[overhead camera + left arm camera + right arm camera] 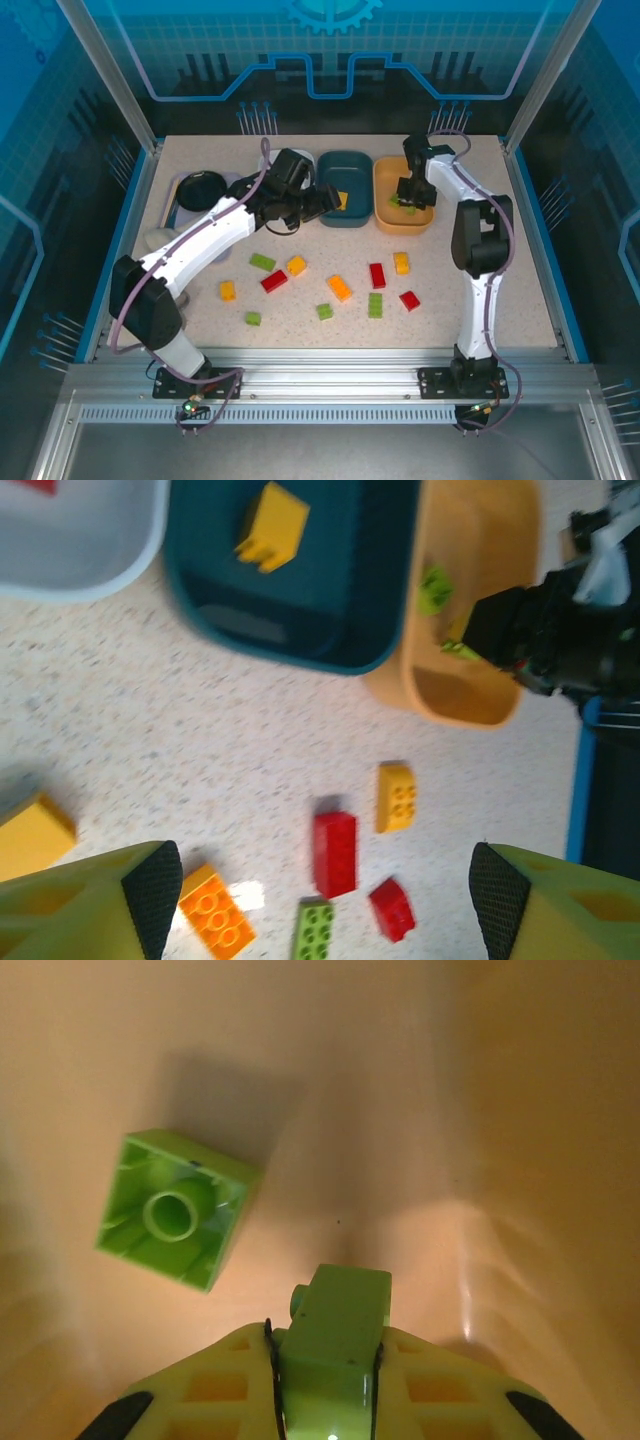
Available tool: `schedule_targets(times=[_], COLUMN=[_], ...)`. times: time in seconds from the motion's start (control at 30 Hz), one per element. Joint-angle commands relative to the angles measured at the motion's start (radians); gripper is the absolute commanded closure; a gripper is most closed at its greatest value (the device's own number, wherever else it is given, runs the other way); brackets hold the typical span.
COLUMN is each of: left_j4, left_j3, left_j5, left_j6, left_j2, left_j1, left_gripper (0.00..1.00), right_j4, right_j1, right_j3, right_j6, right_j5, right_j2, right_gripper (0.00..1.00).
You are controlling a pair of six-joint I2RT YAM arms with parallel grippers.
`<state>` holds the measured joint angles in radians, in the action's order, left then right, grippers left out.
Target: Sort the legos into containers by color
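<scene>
A light green brick point(338, 1310) is clamped between the fingers of the right gripper point(325, 1365) and is held low inside the orange tub point(480, 1110), just above its floor. Ahead of the fingers and to their left, another green brick point(175, 1210) is laid upside down on the same floor. This tub is therefore judged to be the one chosen for green, and a release seems near.

The left gripper point(325, 880) is held empty above the table, with its fingers point(150, 880) wide apart. Far ahead of them a yellow brick point(272, 525) is seen in the teal tub point(300, 630), and a red piece point(32, 484) in the white tub point(90, 550). Between the fingers, loose bricks are left unsorted, with a green and an orange one point(335, 852) nearest. One of the loose bricks is probably meant to be taken next.
</scene>
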<state>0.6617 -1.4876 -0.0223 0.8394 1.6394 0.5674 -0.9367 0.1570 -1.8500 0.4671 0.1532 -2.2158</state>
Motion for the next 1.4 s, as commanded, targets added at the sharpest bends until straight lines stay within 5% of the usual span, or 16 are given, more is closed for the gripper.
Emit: schedule_targets(times=[0.0, 0.17, 0.37, 0.63, 0.77, 1.37], left_j4=[0.163, 0.263, 0.404, 0.391, 0.299, 0.163], left_j3=[-0.005, 0.112, 0.295, 0.494, 0.566, 0.651], left_j5=[0.058, 0.121, 0.2, 0.203, 0.182, 0.209], left_j6=[0.021, 0.083, 0.113, 0.015, -0.02, -0.077], left_j2=[0.007, -0.072, -0.196, -0.23, -0.208, -0.091], left_j1=[-0.022, -0.07, -0.171, -0.325, -0.352, -0.371], left_gripper=[0.21, 0.21, 0.2, 0.17, 0.18, 0.4], right_j4=[-0.084, -0.06, 0.135, 0.554, 0.643, 0.644], right_j1=[-0.008, 0.012, 0.092, 0.329, 0.42, 0.455], right_j3=[-0.078, -0.074, 0.131, 0.578, 0.723, 0.733], right_j6=[0.004, -0.012, -0.037, -0.09, -0.05, -0.018], right_j5=[-0.026, -0.058, -0.12, -0.549, -0.685, -0.684], right_j2=[-0.034, 0.019, 0.3, 0.667, 0.719, 0.687], right_gripper=[0.69, 0.43, 0.37, 0.28, 0.28, 0.3])
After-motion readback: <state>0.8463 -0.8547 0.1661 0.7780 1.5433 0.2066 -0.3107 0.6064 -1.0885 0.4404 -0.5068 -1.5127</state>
